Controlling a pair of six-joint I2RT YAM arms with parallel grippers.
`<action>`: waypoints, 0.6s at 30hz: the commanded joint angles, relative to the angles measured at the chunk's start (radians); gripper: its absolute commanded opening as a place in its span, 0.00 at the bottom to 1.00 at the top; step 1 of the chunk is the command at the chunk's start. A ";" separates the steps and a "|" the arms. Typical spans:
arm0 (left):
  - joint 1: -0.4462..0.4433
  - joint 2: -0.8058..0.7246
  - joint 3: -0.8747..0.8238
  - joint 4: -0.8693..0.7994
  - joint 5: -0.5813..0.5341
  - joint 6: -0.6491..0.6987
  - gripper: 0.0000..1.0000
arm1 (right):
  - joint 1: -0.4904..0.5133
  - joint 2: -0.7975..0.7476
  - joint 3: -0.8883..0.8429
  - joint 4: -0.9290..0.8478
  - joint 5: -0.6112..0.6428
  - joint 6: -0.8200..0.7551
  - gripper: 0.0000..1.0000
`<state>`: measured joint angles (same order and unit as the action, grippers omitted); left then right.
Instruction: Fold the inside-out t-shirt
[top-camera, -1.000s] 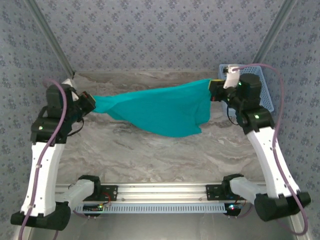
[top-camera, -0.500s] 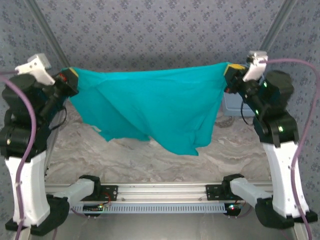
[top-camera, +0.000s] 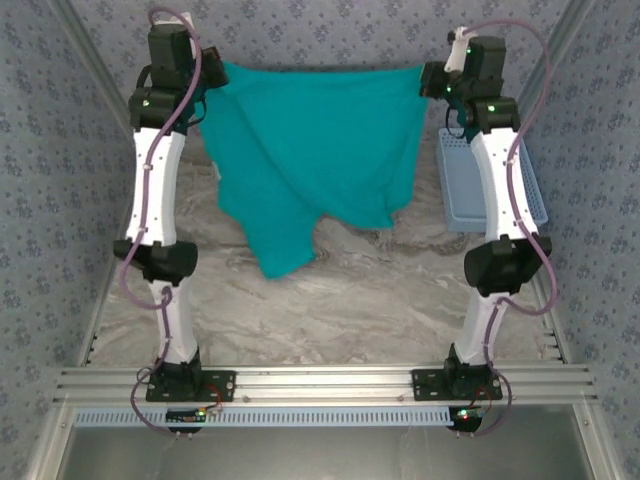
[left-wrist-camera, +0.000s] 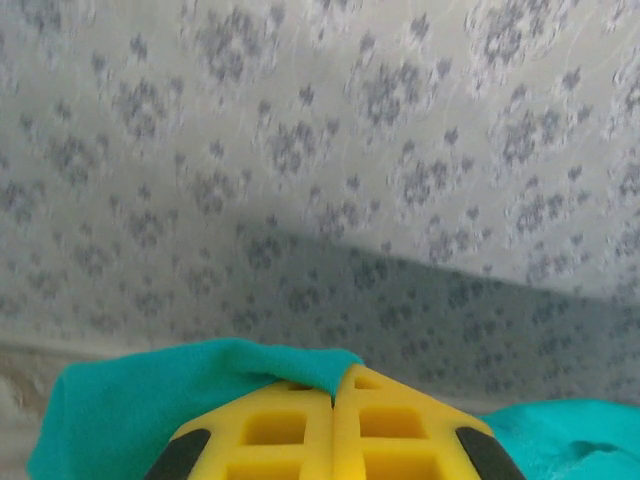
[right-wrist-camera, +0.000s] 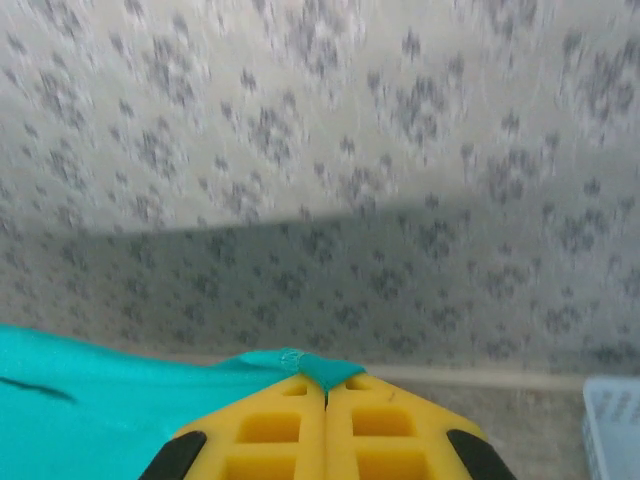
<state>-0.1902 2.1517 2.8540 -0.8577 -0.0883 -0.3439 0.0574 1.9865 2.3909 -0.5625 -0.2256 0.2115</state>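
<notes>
In the view from above, the t-shirt hangs as a teal sheet between the two pincers, at the far side of the bench and in front of the patterned wall. Its upper edge runs almost straight from one pincer to the other. The left pincer is closed on the upper left corner, and the right pincer is closed on the upper right corner. The cloth falls in loose folds, and its lowest part is below the left half. I cannot tell if this part touches the bench. The left arm and the right arm are both stretched long and nearly straight from their bases at the near edge. A light blue basket stands on the right of the bench, just beside the right arm.

In the left wrist view, the yellow fingers of the left pincer are pressed together. A fold of the t-shirt is squeezed between them at the tips and drapes to the left. The pincer points toward the wall.

In the right wrist view, the right pincer has its yellow fingers together in the same way. A small tip of the t-shirt is pinched between them, and the cloth spreads out to the lower left. A corner of the basket is at the lower right.
</notes>
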 joint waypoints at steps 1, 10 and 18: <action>0.008 -0.043 0.145 0.073 -0.034 0.076 0.00 | -0.031 0.028 0.203 -0.030 -0.064 0.022 0.00; -0.052 -0.378 -0.235 0.063 -0.015 0.115 0.00 | 0.030 -0.280 -0.173 -0.029 -0.046 -0.055 0.00; -0.186 -0.687 -0.474 -0.008 -0.110 0.130 0.00 | 0.148 -0.658 -0.458 -0.104 0.117 -0.007 0.00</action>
<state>-0.3565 1.5318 2.3920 -0.8474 -0.1364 -0.2279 0.1875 1.4464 1.9423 -0.6300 -0.1883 0.1799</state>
